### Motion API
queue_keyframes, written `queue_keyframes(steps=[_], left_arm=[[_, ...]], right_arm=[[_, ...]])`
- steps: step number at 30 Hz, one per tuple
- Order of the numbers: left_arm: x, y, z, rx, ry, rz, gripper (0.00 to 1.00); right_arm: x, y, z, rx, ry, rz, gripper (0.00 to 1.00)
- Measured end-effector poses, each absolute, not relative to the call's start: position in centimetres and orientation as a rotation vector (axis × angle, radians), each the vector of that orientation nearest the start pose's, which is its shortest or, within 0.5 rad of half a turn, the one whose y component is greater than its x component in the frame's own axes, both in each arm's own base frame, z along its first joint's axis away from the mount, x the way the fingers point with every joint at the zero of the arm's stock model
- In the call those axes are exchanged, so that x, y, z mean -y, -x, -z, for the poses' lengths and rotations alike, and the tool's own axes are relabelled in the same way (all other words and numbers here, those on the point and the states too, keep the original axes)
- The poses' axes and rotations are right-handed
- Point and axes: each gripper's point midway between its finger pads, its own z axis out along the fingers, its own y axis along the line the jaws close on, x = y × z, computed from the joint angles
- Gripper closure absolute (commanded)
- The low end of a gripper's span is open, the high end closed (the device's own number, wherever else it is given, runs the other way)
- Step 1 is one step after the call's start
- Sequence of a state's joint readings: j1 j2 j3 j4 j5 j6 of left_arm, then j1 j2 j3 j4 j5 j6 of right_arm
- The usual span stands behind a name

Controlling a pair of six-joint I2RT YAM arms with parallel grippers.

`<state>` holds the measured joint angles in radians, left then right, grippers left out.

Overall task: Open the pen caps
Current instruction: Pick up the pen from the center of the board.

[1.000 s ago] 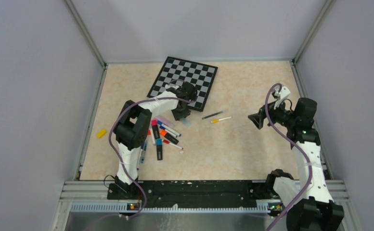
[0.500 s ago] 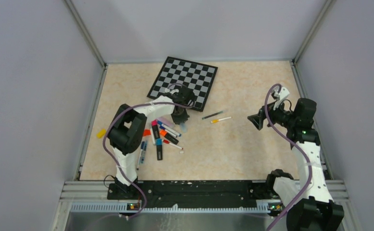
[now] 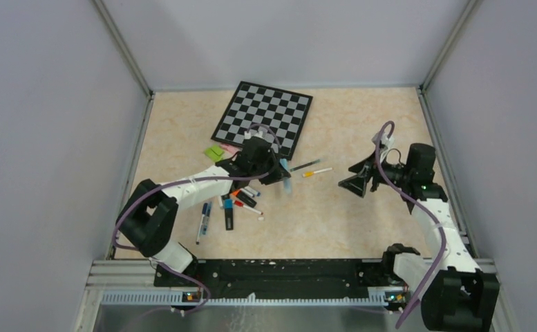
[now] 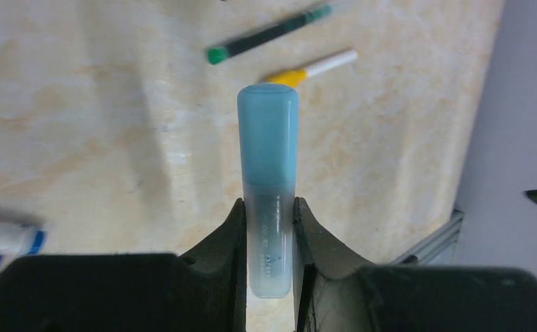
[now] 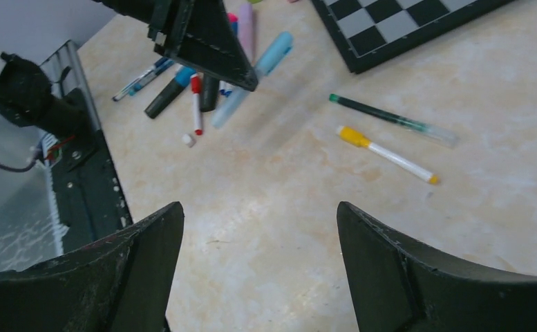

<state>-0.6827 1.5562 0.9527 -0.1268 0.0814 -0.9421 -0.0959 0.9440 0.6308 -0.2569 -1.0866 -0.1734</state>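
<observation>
Newly aloft: frosted, round-capped blue highlighter (image 4: 267, 162)

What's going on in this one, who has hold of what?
The left gripper is shut on a light-blue highlighter, gripping the barrel with its blue cap on and sticking out past the fingers. The right gripper is open, holds nothing and hovers opposite. The other pens lie in a pile near the left arm, with a green pen and a yellow-capped pen apart in the middle. The held cap is not yet pulled.
</observation>
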Motion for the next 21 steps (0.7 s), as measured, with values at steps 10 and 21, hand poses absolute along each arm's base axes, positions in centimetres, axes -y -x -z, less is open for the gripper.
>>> queue_keyframes(steps=[10, 21], left_arm=[[38.5, -28.2, -13.8, -2.329, 0.289, 1.124, 1.0], [41.8, -28.9, -14.0, -2.281, 0.386, 1.133, 1.0]], right_arm=[[-16.8, -22.5, -17.9, -1.801, 0.674, -1.171, 0.27], [-17.5, -23.8, -15.1, -1.919, 0.635, -1.099, 0.3]])
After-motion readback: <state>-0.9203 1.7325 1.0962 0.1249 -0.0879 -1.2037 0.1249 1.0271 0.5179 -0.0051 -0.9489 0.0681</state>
